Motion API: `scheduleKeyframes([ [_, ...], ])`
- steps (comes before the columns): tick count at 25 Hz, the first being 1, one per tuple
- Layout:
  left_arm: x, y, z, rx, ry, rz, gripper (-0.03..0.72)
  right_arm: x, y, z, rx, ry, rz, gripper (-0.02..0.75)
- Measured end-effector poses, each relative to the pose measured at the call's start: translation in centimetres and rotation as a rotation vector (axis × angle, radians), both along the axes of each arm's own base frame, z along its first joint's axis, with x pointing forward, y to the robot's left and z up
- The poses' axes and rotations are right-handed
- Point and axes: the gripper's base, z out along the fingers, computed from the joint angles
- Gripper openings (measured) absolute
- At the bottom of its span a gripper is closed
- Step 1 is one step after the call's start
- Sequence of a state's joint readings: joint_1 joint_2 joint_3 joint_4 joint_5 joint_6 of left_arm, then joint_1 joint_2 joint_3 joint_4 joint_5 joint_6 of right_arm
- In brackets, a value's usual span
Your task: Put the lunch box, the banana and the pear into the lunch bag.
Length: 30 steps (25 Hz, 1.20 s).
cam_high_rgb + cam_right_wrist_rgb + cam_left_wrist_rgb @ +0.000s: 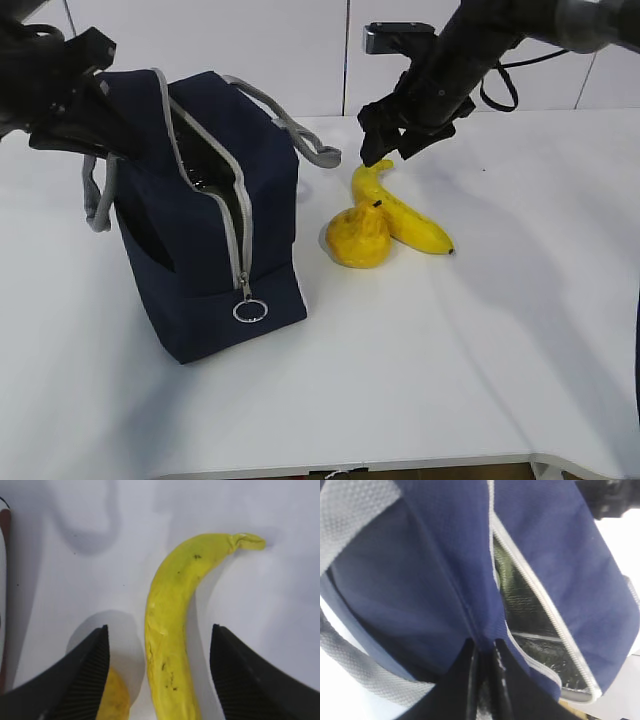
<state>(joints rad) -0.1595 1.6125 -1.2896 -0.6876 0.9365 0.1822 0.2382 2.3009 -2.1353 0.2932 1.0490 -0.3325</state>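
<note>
On the white table (pixel 480 360), the banana (pixel 405 215) lies just to the right of the lunch bag (pixel 215 240), and the pear (pixel 358 236) rests against it, touching its near side. The bag stands upright with its zipper undone, so the silver lining shows through the gap in the left wrist view. The lunch box is not visible in any view; it may be inside the bag already, but I cannot confirm this.

The step in hand seems to be picking up the banana. To do it well, the right gripper (pixel 385 155) should come straight down with one finger on each side of the fruit, near its middle and not at the thin stem end, where it can slip or turn. The finger on the pear's side needs care, because the pear is so close that it can be pushed or caught together with the banana. A soft squeeze is enough, since the fruit bruises easily.

This right gripper hangs above the banana with its jaws spread wide, wider than the fruit, and it holds nothing. The left gripper (pixel 485 680) is pressed together on a fold of the bag's blue fabric at the edge of the opening, which keeps the mouth open.
</note>
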Motion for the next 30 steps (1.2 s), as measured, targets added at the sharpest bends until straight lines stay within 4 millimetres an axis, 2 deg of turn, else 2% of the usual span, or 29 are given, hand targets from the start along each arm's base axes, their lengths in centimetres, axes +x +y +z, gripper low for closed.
scheduleKeyframes([
  [7, 0.0, -0.1, 0.1, -0.014, 0.002, 0.003, -0.001, 0.4, 0.3, -1.2, 0.007, -0.009, 0.027, 0.518],
  [14, 0.0, -0.1, 0.1, -0.025, 0.004, 0.006, -0.001, 0.9, 0.4, -3.6, 0.0, 0.031, 0.026, 0.601],
  [30, 0.0, -0.1, 0.1, -0.025, 0.004, 0.006, -0.001, 1.5, 0.5, -3.5, 0.016, -0.028, 0.005, 0.589],
])
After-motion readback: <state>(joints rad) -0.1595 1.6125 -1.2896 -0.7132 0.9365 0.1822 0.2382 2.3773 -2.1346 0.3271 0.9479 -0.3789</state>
